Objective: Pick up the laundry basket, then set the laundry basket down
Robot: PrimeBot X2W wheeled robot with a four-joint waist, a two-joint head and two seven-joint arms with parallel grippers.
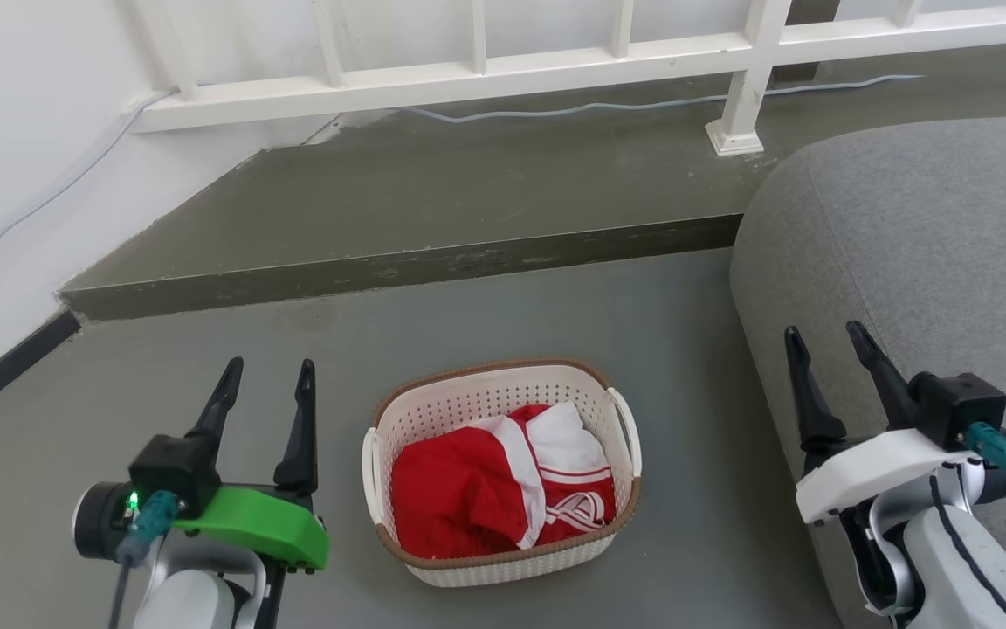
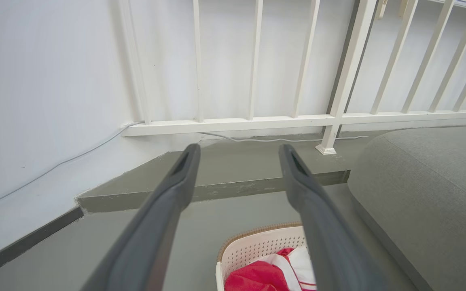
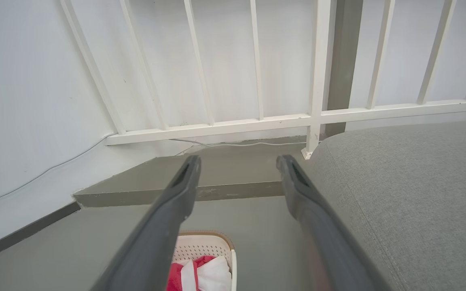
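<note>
parted jaws, laundry basket (image 1: 485, 398) between

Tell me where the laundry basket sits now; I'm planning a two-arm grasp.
Head view, lower centre: the laundry basket stands on the floor between the left gripper and right gripper, left of the grey sofa.

The red and white garment (image 1: 485, 494) covers the floor of the laundry basket (image 1: 503, 397). In the left wrist view the bottom edge cuts the basket off and a finger (image 2: 322, 242) of the left gripper (image 2: 239, 150) hides its right side; in the right wrist view a finger (image 3: 156, 242) of the right gripper (image 3: 238, 159) hides its left side. Both fingers blur toward the bottom edge. The grey sofa (image 1: 922, 245) runs off the right edge, the white railing (image 1: 468, 83) off the top
</note>
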